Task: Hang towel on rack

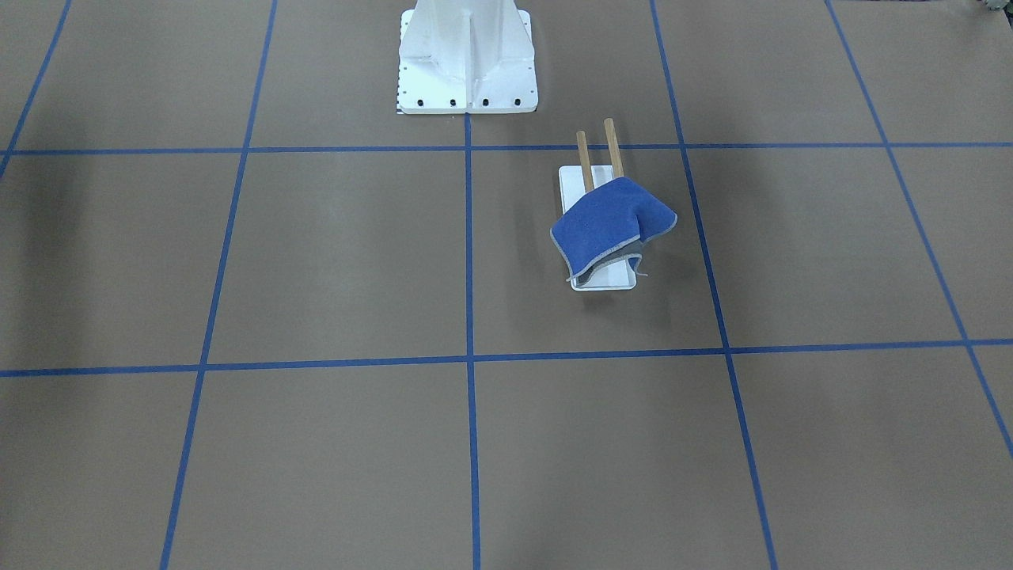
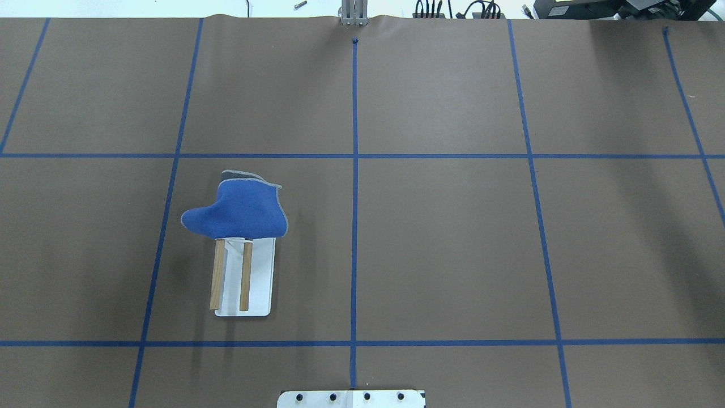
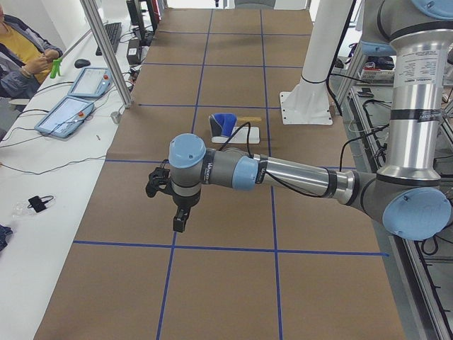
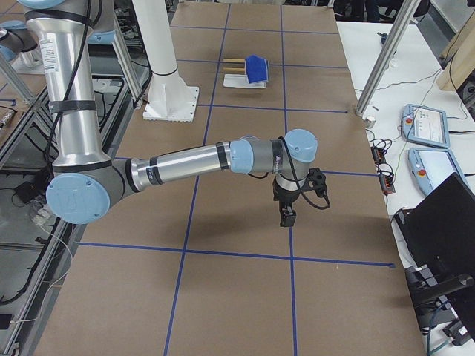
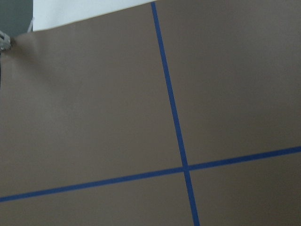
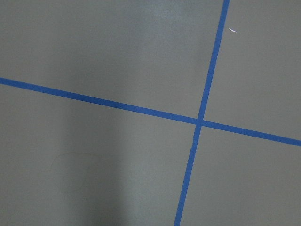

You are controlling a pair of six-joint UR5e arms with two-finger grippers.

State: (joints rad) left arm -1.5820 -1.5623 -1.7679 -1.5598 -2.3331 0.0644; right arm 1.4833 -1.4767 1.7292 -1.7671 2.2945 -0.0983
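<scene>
The small blue square cloth towel (image 2: 241,212) drapes over one end of the light-brown wooden-dowel rack (image 2: 246,283), well apart from the left gripper (image 3: 181,221) and the right gripper (image 4: 288,216); whether their fingers are parted or closed cannot be told.

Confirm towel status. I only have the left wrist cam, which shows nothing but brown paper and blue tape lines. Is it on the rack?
Observer: Yes. The towel is draped blue side up over both dowels of the rack, at the end farther from the robot.
Operator: Sitting square?
Observer: No. In the overhead view one corner bulges sideways past the dowels, and the front-facing view shows the grey underside at the hanging edge.
Operator: Where's the left arm?
Observer: The left gripper hangs above the table, well apart from the rack. Only the side view shows it, so I can't tell if the fingers are open.
</scene>
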